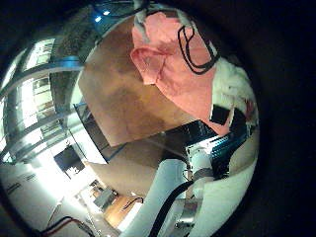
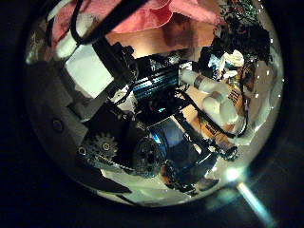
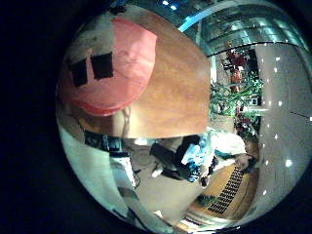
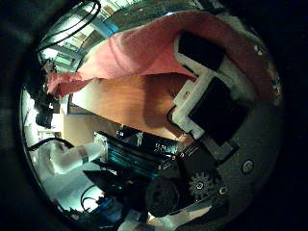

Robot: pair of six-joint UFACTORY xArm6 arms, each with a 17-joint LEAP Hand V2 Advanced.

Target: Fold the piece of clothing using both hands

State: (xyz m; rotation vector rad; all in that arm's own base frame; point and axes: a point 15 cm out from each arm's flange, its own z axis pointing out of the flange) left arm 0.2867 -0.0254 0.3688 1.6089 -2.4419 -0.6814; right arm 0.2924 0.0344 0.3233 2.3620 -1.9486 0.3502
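Both hands look mid-fold: the soft pink cloth garment [image 1: 173, 61] lies on the brown wooden table [image 3: 175, 88], fingers [image 4: 207, 72] curled into it. Lift evenly, keep edges aligned.

The piece of clothing [image 3: 115, 66] is soft, plain cloth with no print that shows. It lies rumpled on the wooden bench [image 3: 175, 88], one part lifted off the surface in loose folds [image 4: 125, 50], the rest spread flat.

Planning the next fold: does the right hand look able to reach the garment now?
Probably yes: in the right thumb side palm view the garment lies against that hand's fingers, nothing between.
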